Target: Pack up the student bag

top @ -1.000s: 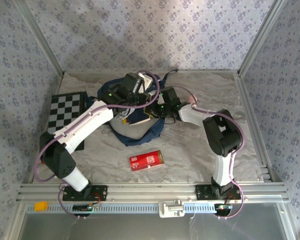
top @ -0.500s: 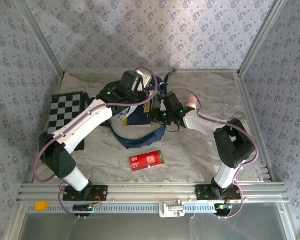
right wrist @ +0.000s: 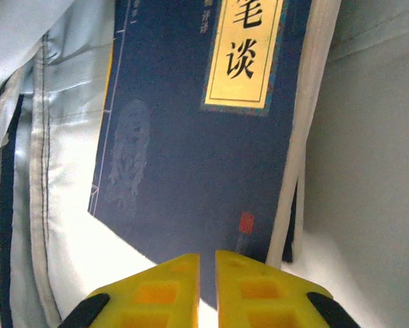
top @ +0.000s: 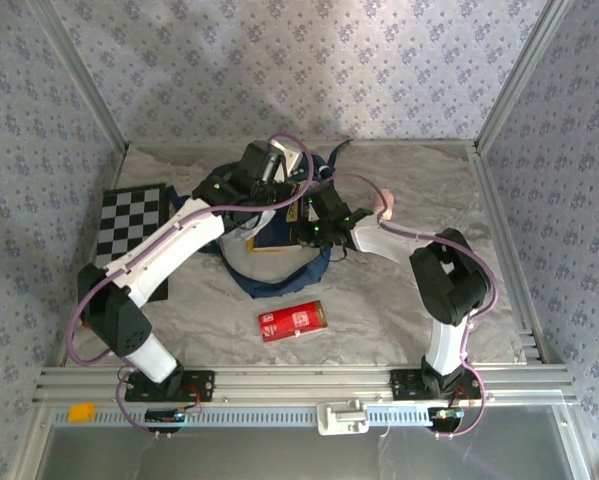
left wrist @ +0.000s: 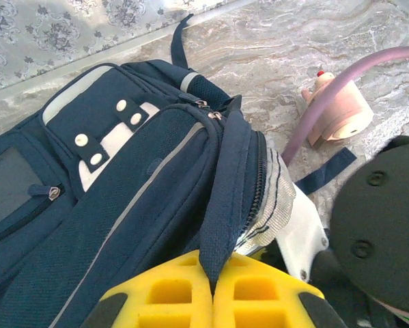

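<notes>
Change noted: the right arm [top: 449, 280] has folded inward since half a second ago, its elbow now nearer centre frame, and the right gripper [right wrist: 207, 277] sits further into the bag's mouth. The left arm [top: 169, 250] has not shifted.

The student bag [top: 277, 280] lies at upper centre of the overhead view, its pale lining showing. The left gripper [left wrist: 213, 287] is clenched on the bag's zip flap. The right fingers are drawn almost together with nothing seen between them, just over a dark blue book [right wrist: 190, 137] inside the bag.

Open table [top: 399, 320] lies right of and below the bag. A checkerboard [top: 134, 220] sits at the left edge, and a red pack [top: 292, 321] lies apart at lower centre. A pink roll [left wrist: 337, 113] lies near the bag. The surface is marbled grey; the walls [top: 279, 60] are floral-patterned.
</notes>
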